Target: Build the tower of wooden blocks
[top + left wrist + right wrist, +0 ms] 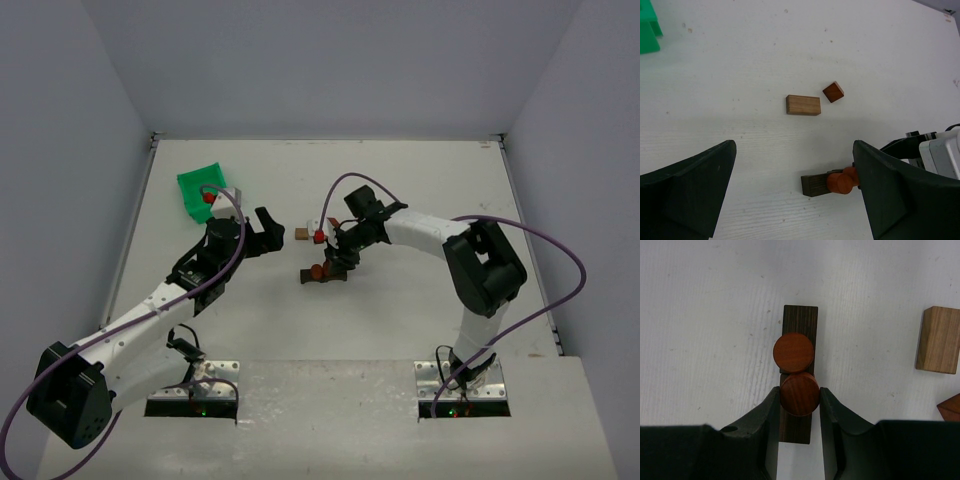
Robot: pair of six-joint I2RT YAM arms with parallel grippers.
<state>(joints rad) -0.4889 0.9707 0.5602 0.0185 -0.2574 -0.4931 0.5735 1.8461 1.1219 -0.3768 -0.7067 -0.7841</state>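
Since the right end effector [799,396] pinches a reddish-orange round wooden piece [799,390] standing on one of two dark brown flat wooden blocks laid end to end, just beside a second round orange piece [793,352], a crooked let-go could knock both over. A push could slide the blocks on the white bench [715,315]. The left end effector [794,145] is spread wide, holding nothing.

Both arms are built of white link shells joined by black joint housings. The left arm [140,325] ends in the left gripper [271,229], matte black with broad, blunt fingers [690,185]. The right arm [425,232] ends in the right gripper [337,263], whose black fingers [765,430] are contoured on their inner faces. A purple cable [560,270] loops along each arm. Each arm rises from a silvery metal base plate [222,368] at the near edge.
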